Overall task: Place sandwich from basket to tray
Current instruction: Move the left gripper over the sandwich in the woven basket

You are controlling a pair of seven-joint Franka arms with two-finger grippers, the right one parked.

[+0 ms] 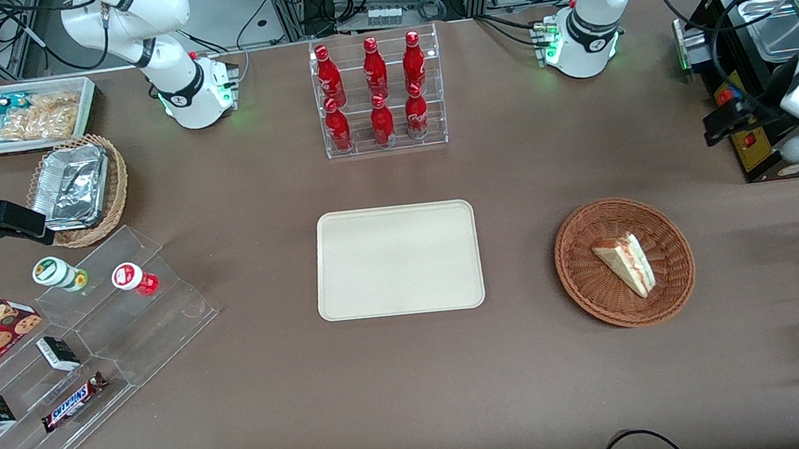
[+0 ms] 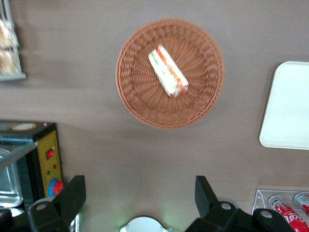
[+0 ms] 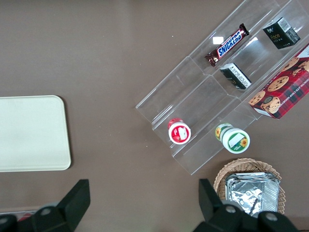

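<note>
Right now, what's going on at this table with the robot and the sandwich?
Nothing has been picked up yet. The sandwich lies in the round wicker basket, untouched. The cream tray it is meant for sits bare at the table's middle, beside the basket and apart from it. The working arm's claw hangs open high above the table, away from the basket, holding nothing. A rack of red bottles stands farther from the front camera than the tray.
</note>
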